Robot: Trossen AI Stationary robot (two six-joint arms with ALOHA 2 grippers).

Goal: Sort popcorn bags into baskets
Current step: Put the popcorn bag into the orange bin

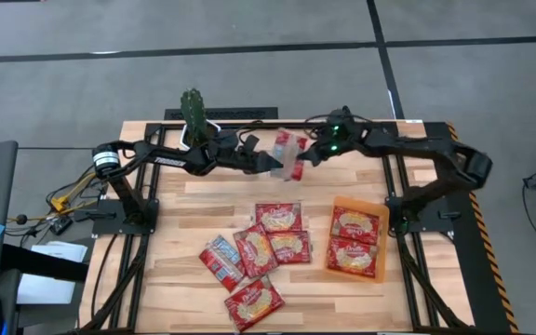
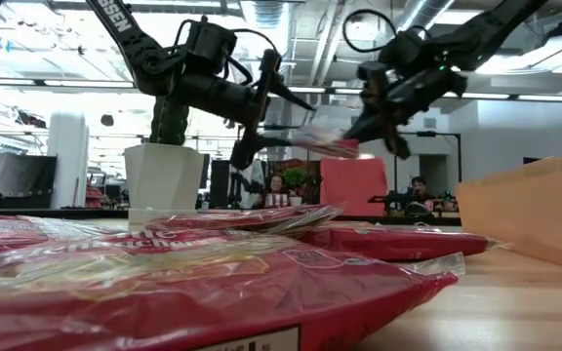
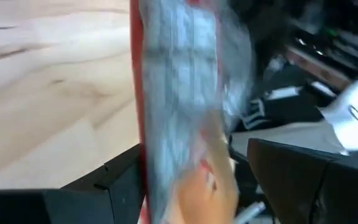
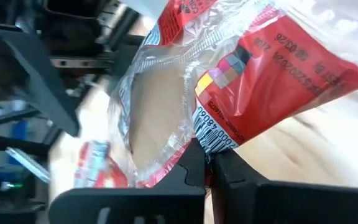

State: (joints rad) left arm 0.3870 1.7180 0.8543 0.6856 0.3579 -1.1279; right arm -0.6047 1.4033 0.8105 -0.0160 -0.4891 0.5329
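From above, the orange tray [image 1: 381,244] lies on the right part of the wooden bench [image 1: 184,205] and holds two popcorn bags [image 1: 355,238], one behind the other, filling most of its floor. A loose cluster of five more packets [image 1: 261,249] lies on the bench just left of the tray, some overlapping. Toward the far edge both arms meet over the middle: the left end effector [image 1: 270,160] and the right end effector [image 1: 302,160] are at opposite sides of one held bag [image 1: 289,154] lifted off the bench. A white pot [image 1: 203,132] with a green cactus [image 1: 193,110] stands at the far edge beside the left arm. From bench height, the held bag [image 2: 325,139] hangs in the air between the two end effectors, the left one's fingers [image 2: 261,97] spread wide on either side of the bag's end; the tray's translucent wall [image 2: 525,210] rises at the right, and red packets [image 2: 213,283] fill the foreground. People sit in the room beyond. At the left wrist, the bag [image 3: 188,106] stands blurred between that arm's two dark fingers [image 3: 303,180], which are apart; contact cannot be told. At the right wrist, the fingers [image 4: 194,168] are pressed together on the bag's [image 4: 229,74] lower edge by its barcode, pinching it.
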